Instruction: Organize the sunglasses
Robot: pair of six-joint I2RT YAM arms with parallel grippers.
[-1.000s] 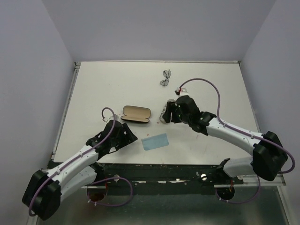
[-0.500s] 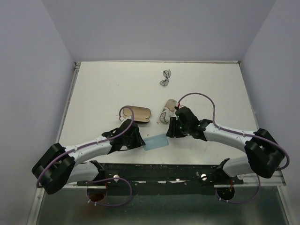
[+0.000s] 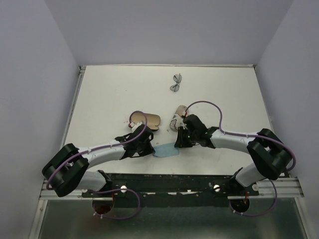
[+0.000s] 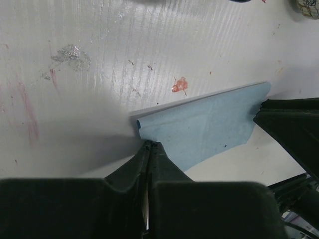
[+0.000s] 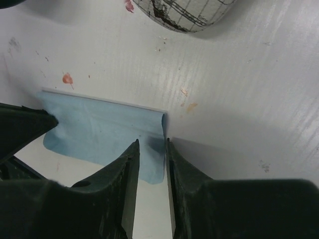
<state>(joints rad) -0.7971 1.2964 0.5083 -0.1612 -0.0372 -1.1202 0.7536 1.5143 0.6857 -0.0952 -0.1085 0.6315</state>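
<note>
By the near edge of the tabletop (image 3: 109,94), our left jaws clench the blue cloth (image 4: 209,124); our right jaws straddle its other end, slightly parted. We should close fully before lifting.

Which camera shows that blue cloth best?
Left wrist view: the blue cloth lies large and nearly whole, with the left gripper at its corner. The right wrist view shows most of it; the top view shows most of it too, but small.

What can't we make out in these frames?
Cloth: top view, left arm and right arm cover its ends.
Pouch: right wrist view, cut off by the top edge.
Dark sunglasses: top view, too small for frame detail; outside both wrist views.
</note>
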